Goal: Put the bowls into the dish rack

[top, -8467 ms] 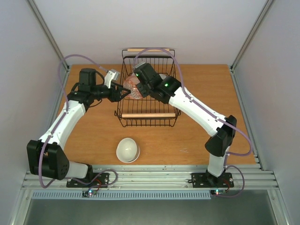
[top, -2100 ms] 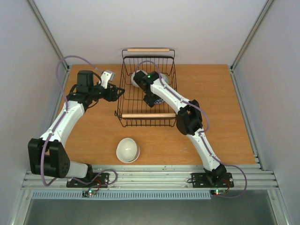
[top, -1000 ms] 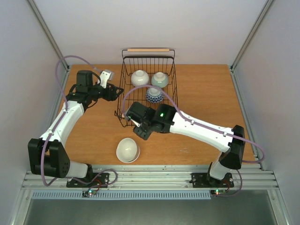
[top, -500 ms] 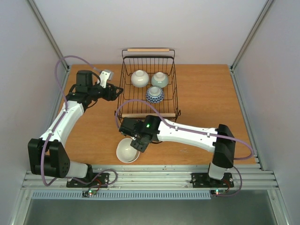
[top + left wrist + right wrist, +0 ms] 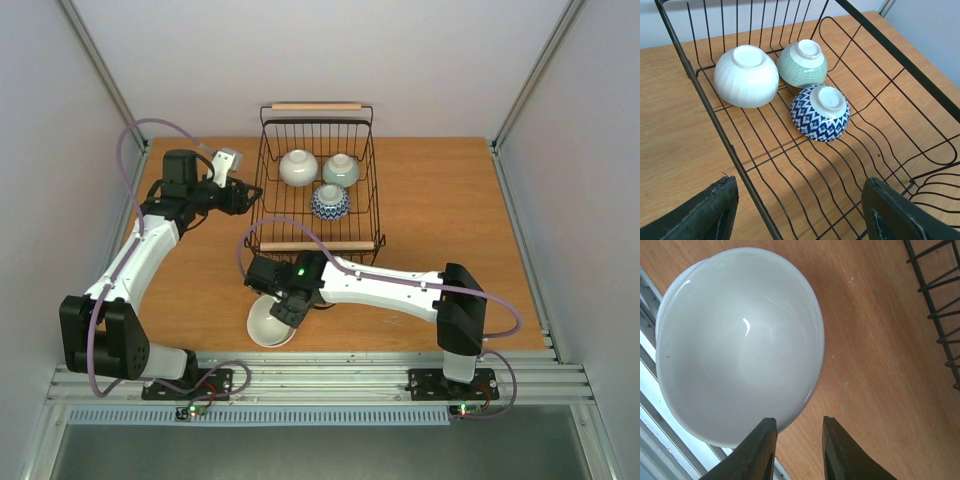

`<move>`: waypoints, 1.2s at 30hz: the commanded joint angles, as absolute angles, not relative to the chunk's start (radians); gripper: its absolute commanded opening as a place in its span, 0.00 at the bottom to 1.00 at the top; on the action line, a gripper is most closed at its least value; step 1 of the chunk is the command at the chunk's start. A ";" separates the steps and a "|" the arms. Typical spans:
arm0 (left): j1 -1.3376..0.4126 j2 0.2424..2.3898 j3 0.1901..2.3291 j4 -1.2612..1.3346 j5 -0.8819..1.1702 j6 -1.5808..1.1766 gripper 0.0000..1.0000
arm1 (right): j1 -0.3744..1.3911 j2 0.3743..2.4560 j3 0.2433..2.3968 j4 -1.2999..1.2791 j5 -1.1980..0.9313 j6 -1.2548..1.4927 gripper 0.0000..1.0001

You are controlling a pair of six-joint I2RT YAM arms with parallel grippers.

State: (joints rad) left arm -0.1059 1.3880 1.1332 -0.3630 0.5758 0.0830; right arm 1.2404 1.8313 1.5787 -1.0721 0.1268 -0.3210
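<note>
Half a second before, the right tool (image 5: 286, 312) had hung just behind the cream-white bowl (image 5: 266, 325); it had since come lower and further left, so that in the overhead view it covered the bowl's right rim. A second before, it had been up by the near handle of the dish rack (image 5: 262, 172). The left arm had not shifted in that time.

In the right wrist view, the right tool (image 5: 797, 422) was only slightly parted, with a narrow strip of bare worktop (image 5: 450, 220) showing between its dark fingers (image 5: 757, 450). The cream-white bowl (image 5: 740, 340) stood mouth-up near the front edge of the worktop. Its rim lay at the mouth of that gap, still below the fingertips, and was not clamped.

The left tool (image 5: 250, 195) hung beside the rack's left wall with its fingers spread wide (image 5: 800, 189), gripping nothing. Inside the dish rack (image 5: 714, 115), three bowls sat upside down at the far end. A ribbed white bowl (image 5: 746, 75) and a pale green bowl (image 5: 801, 63) stood side by side, touching. A blue-and-white bowl (image 5: 820, 112) sat just in front of them.
</note>
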 commanded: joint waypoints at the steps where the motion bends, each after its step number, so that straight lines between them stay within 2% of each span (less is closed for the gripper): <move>1: -0.096 1.356 1.139 -0.324 0.537 0.072 0.68 | 1.250 1.873 1.626 -1.039 0.139 -0.308 0.28; 36: -0.070 1.354 1.132 -0.309 0.558 0.057 0.68 | 1.249 1.987 1.669 -1.013 0.158 -0.305 0.24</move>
State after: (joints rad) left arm -0.0776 1.3849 1.1332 -0.3546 0.5457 0.0597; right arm 1.2404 1.9671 1.6474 -1.0283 0.1528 -0.3141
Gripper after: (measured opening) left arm 0.679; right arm 0.246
